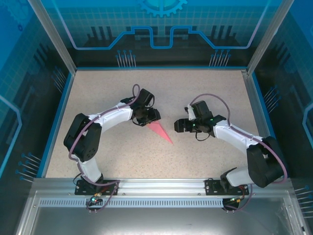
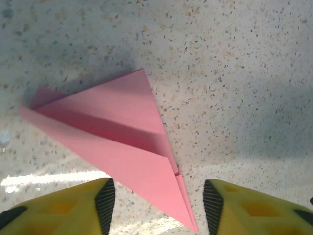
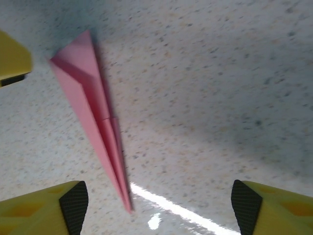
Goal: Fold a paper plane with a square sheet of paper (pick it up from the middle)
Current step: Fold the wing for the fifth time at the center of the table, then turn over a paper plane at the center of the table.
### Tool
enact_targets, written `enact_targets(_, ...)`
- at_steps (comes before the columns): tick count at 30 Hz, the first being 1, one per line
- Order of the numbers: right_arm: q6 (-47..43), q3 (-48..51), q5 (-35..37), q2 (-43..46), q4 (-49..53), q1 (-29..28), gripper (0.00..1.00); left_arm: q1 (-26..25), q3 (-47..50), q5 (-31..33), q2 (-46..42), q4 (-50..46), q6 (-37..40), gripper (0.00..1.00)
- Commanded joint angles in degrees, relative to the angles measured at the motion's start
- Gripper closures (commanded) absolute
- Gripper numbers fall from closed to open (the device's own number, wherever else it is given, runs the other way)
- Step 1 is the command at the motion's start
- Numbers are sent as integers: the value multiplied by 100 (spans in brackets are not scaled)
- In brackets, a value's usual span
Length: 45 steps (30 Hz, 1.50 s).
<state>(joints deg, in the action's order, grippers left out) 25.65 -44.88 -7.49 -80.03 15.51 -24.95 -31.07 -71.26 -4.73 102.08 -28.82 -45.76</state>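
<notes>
The square sheet of paper lies folded into a narrow pink paper plane (image 1: 160,132) flat on the speckled table, between the two grippers. My left gripper (image 1: 149,117) hovers over its wide tail end. In the left wrist view the plane (image 2: 122,132) runs from upper left to lower right. Its pointed tip lies on the table between the open yellow fingers (image 2: 105,203), touching neither; the left gripper (image 2: 159,205) holds nothing. My right gripper (image 1: 181,125) is just right of the plane. In the right wrist view the plane (image 3: 93,117) lies left of centre, and the right gripper (image 3: 159,208) stands wide open and empty.
The beige speckled table (image 1: 205,93) is bounded by blue walls and a metal rail (image 1: 156,186) at the near edge. A yellow finger of the left gripper (image 3: 12,58) shows at the left edge of the right wrist view.
</notes>
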Motion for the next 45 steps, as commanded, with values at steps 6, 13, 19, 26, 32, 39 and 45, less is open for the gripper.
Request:
enact_targets(6,177,470,135,39,-224,401,13,-644,-1105,1188,671,-1584,-554,36)
enact_targets(13,230,498,106,38,-144,491,13,-698,-1708,1230,1398,-1987,-554,39)
enact_targets(19,239,498,99,31,-93,509,13,-698,-1709,1065,1426,-1957,-586,52)
enact_targets(26,265,472,116,15,-50,518,13,-706,-1415,1025,1074,-1826,-703,63)
enact_targets(32,278,454,145,-39,-15,513,14,-710,-1142,920,895,-1665,-812,67)
enact_targets(39,283,429,176,-91,14,517,14,-725,-896,769,810,-1521,-942,67)
enact_targets(45,303,412,169,-148,14,517,14,-733,-598,636,616,-1166,-1224,74)
